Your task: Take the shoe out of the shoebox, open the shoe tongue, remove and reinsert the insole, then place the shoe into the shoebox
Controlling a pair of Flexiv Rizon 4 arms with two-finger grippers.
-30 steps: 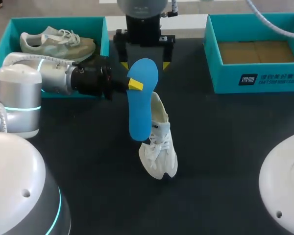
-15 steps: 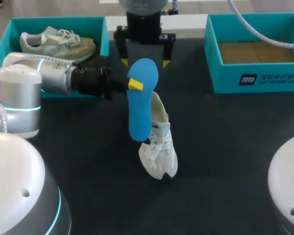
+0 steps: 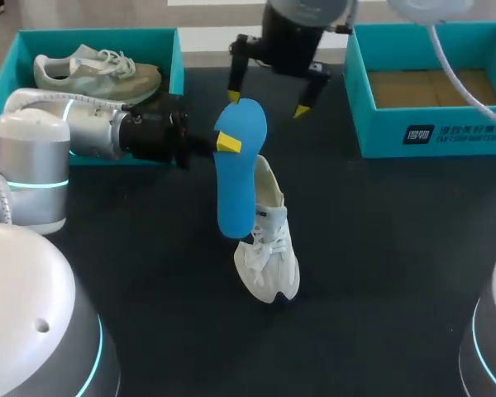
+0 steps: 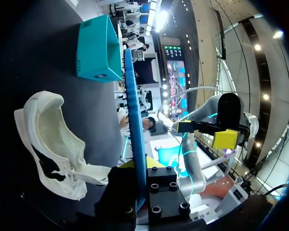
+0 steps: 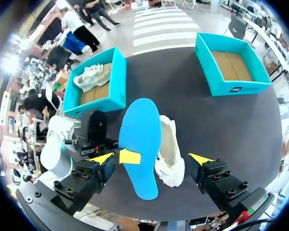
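- Left tool – clamped on the blue insole near one end, holding it flat and clear of the shoe, presumably ready for reinsertion.
- Right tool – fingers spread wide, empty, hanging just beyond the insole's held end.
- White shoe – lies on the dark desk beside the insole, outside the empty shoebox.
- Second shoebox holds another shoe.

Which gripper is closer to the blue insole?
Left. The left gripper holds the blue insole near one end; the right gripper hangs open beyond it, not touching.
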